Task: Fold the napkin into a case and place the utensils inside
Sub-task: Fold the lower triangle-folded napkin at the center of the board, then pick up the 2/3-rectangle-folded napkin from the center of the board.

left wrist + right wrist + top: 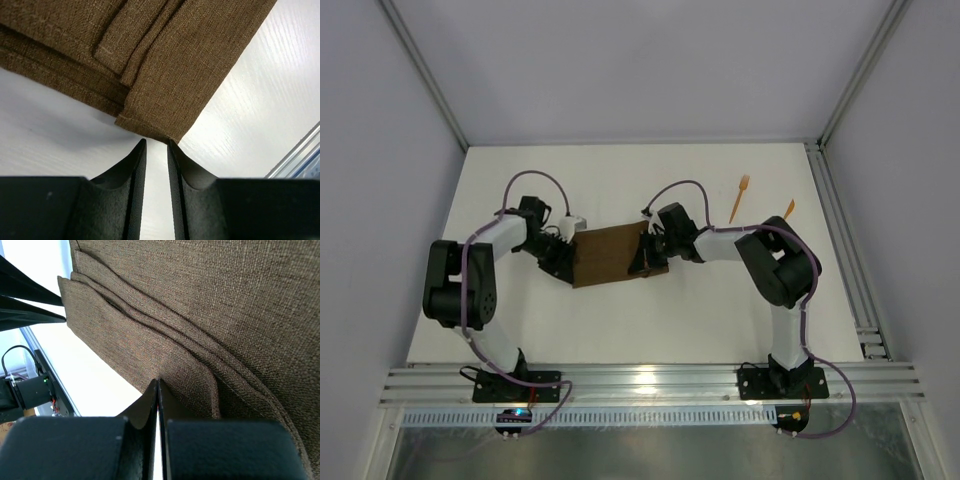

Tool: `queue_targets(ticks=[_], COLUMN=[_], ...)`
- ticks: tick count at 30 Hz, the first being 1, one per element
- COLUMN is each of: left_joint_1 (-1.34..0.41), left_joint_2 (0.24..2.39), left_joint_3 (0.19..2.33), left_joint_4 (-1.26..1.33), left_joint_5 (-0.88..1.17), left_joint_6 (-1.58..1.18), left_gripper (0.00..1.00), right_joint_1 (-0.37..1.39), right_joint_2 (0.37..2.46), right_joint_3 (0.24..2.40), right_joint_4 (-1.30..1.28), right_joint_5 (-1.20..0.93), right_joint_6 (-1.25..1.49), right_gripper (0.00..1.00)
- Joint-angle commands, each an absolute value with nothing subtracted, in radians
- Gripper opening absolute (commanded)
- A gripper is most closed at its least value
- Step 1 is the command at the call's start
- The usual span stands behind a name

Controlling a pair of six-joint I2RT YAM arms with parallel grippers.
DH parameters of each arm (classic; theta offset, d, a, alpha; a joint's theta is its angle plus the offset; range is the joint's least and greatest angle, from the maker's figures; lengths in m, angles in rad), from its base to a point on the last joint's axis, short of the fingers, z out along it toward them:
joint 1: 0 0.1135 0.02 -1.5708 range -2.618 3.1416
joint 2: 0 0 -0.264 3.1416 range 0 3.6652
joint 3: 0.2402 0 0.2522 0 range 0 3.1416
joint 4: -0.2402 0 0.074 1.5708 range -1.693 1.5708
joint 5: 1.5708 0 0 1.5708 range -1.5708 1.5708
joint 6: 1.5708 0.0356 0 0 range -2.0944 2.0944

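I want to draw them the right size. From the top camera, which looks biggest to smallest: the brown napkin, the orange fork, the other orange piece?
napkin: by far the largest
fork
other orange utensil: looks shortest, but the right arm may cover part of it, so these two are unsure

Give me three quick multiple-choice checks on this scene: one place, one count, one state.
1. Where do the utensils lie relative to the napkin?
A) on it
B) apart from it, on the far-right table
C) tucked inside it
2. How many orange utensils show?
A) two
B) one
C) four
3. The napkin is:
A) spread flat in one layer
B) balled up
C) folded in layers

1B: both lie on bare table, far right. 2A: only a fork and a pointed piece show. 3C: both wrist views show stacked folds.
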State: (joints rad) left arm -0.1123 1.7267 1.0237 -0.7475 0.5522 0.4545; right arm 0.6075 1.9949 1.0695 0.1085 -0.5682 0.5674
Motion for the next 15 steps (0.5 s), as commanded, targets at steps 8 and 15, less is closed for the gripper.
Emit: queue_targets(ticks=[8, 15], left_joint_1=[-0.09, -0.164], left_joint_2=[1.643, 1.859], left_joint_3=[1.235, 1.417], left_joint_4=[-0.712, -0.632], left_joint_5=[0.593, 0.364], left_joint_6=[0.33, 0.294], left_gripper=[0.4, 0.57], right_joint_1=[0.597, 0.598], right_joint_2=[2.003, 2.0], right_joint_3=[1.066, 1.074], right_joint_4=[0.029, 0.014], right_joint_5=[-0.488, -0.482], right_joint_6=[0.52, 0.502], right_gripper=[0.03, 0.03])
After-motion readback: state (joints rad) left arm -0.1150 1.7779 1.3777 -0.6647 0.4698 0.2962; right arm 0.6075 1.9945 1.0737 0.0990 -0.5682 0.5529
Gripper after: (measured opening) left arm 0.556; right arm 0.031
